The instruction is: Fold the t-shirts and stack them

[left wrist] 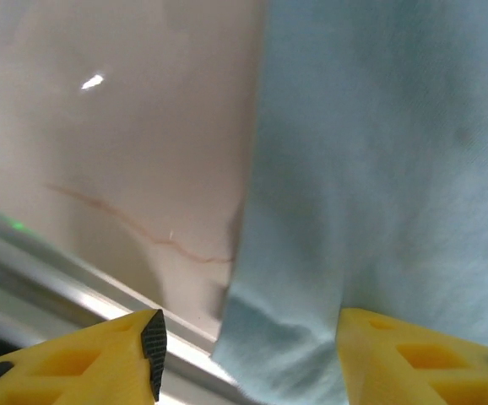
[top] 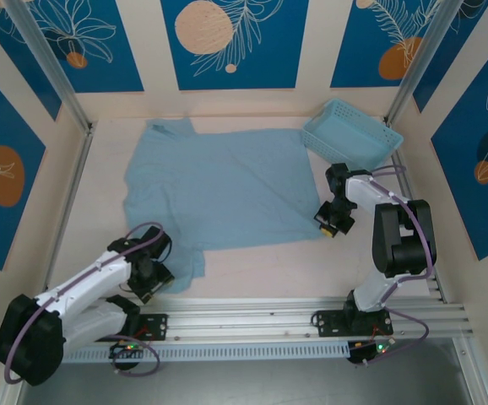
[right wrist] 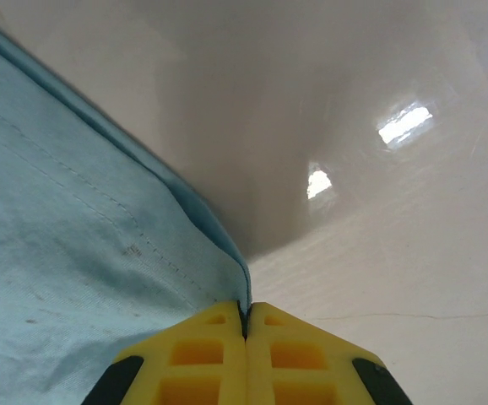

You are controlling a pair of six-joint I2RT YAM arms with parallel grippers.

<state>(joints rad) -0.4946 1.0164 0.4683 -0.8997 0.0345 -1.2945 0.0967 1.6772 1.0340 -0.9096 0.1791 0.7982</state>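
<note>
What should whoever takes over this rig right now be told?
Left gripper: open, straddling the near-left edge of the shirt, gripping nothing.
Right gripper: shut on the shirt's near-right corner, with the hem running into the closed fingers.
Shirt: spread flat on the table. The basket sits at the far right.
Done: shirt laid out.
Left: every fold, then stacking.

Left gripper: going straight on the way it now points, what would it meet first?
Most likely the t-shirt: its edge lies between the fingers of the open left gripper, with bare table just beside it. Depth is unclear.
</note>
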